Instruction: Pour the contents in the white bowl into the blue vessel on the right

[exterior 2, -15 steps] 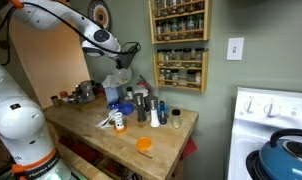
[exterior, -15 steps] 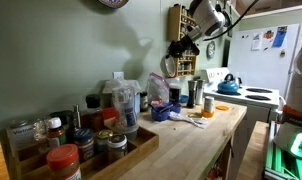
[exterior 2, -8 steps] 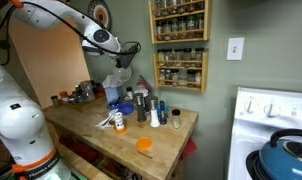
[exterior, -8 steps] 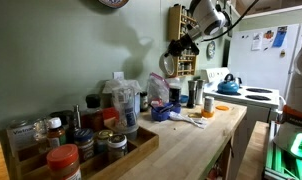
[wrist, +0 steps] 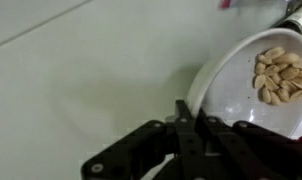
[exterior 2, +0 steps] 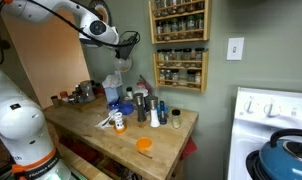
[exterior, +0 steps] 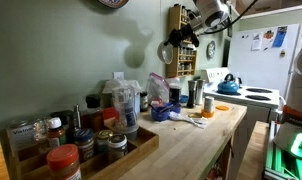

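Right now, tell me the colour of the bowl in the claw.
The bowl is white, clearest in the wrist view.

One white bowl is being held high above the counter. One orange disc is lying on that counter, two spice racks are hanging behind it, and one blue kettle is sitting beside it.

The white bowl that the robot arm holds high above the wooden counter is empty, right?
Not empty. The wrist view shows pale seeds or nuts lying in the white bowl. The rest stands: the gripper is shut on its rim, and in both exterior views the bowl hangs high above the wooden counter.
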You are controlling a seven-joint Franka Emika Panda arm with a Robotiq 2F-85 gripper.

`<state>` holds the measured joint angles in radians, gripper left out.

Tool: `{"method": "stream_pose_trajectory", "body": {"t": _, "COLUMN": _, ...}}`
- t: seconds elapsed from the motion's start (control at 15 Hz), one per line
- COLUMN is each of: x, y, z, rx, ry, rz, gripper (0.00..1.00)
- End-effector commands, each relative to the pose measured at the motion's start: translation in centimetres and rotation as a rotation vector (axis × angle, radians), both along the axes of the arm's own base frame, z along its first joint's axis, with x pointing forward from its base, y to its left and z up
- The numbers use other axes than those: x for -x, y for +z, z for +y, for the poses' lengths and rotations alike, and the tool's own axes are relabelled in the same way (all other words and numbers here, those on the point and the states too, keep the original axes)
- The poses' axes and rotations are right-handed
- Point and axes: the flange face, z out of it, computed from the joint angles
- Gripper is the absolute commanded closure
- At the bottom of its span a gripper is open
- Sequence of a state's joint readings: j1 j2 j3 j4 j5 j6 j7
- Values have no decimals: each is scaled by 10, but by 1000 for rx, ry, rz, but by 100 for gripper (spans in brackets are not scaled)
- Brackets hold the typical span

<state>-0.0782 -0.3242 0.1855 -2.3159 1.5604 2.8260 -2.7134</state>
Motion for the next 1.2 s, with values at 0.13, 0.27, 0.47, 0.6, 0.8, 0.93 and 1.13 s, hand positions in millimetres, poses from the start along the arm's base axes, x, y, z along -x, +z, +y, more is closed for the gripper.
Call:
{"method": "stream_pose_trajectory", "body": {"t": 0.13, "x": 20, "y": 44, "z": -1, "rx": 54, "ry": 61, "rz": -102, "gripper": 98}}
{"method": "stream_pose_trajectory", "body": {"t": 0.27, "x": 24, "y": 48, "z": 2, "rx": 71, "ry": 76, "rz": -111, "gripper": 98}}
{"method": "stream_pose_trajectory", "body": {"t": 0.47, "x": 28, "y": 47, "z": 5, "rx": 90, "ry": 94, "rz": -110, "gripper": 98}}
{"method": "stream_pose_trajectory", "body": {"t": 0.6, "x": 29, "y": 41, "z": 7, "rx": 103, "ry": 102, "rz": -99, "gripper": 98}}
{"method": "stream_pose_trajectory", "body": {"t": 0.8, "x": 30, "y": 43, "z": 5, "rx": 113, "ry": 88, "rz": -107, "gripper": 98}}
{"method": "stream_pose_trajectory", "body": {"t": 0.93, "x": 30, "y": 38, "z": -2, "rx": 98, "ry": 91, "rz": -96, "gripper": 98}}
{"method": "stream_pose_trajectory", "body": {"t": 1.13, "x": 31, "y": 31, "z": -6, "rx": 106, "ry": 101, "rz": -82, "gripper": 98}}
